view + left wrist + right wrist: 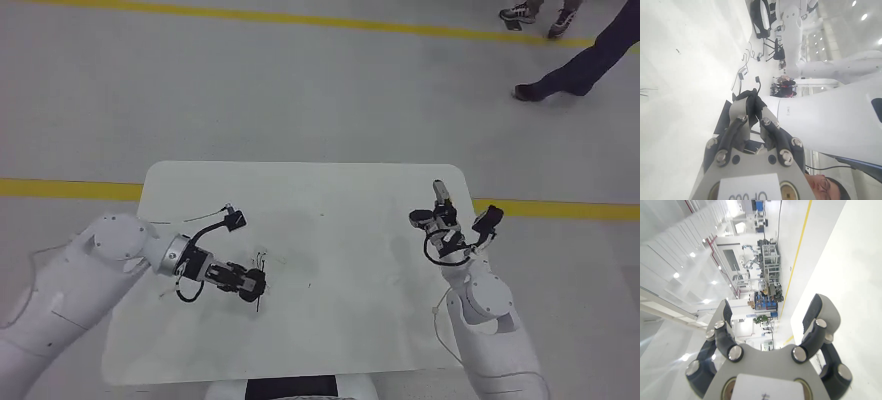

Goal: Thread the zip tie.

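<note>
Left gripper [751,96]: fingers drawn together, black-wrapped tips meeting. Cannot tell whether anything is pinched between them. In the top view it is low over the white table [330,190], about 8 o'clock on the tabletop. Its forearm slants up from the lower left and points toward about 2 o'clock.

Zip ties [262,261]: thin black strands on the table, just at 1 o'clock of that gripper.

Right gripper [771,306]: fingers spread wide, ribbed pads facing across an open gap. It is raised near the table's 3 o'clock edge, pointing toward 12.

White label [749,186] on the left gripper's housing, print cut off; a similar one on the right.
</note>
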